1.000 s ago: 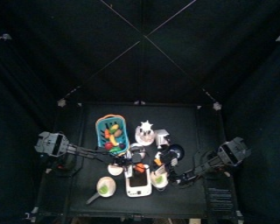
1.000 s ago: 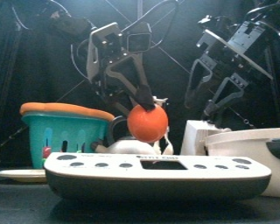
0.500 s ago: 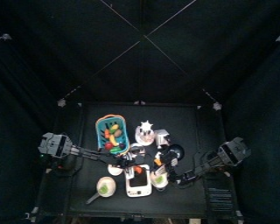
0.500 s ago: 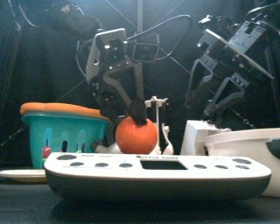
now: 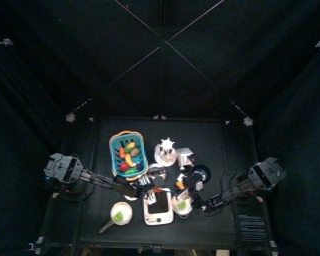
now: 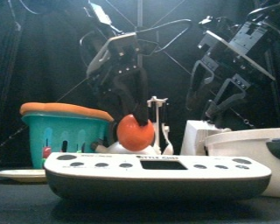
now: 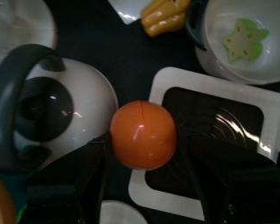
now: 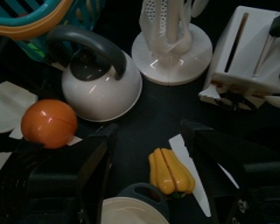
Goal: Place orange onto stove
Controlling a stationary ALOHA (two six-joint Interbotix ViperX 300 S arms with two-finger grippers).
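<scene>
Left wrist view shows the orange (image 7: 143,145) pinched in the left claw (image 7: 146,179), at the stove's (image 7: 219,144) edge beside the kettle (image 7: 49,109). It looks light, hard and slippery, best held across its middle. Right claw (image 8: 146,157) hangs open, empty

Orange gripped between the left jaws

The orange (image 7: 143,133) is sitting between the dark jaws, overlapping the white stove's (image 7: 224,144) edge, a white kettle (image 7: 52,101) lying just beside

Orange (image 7: 143,134) glossy smooth plastic; stove (image 7: 213,147) glossy.
</scene>
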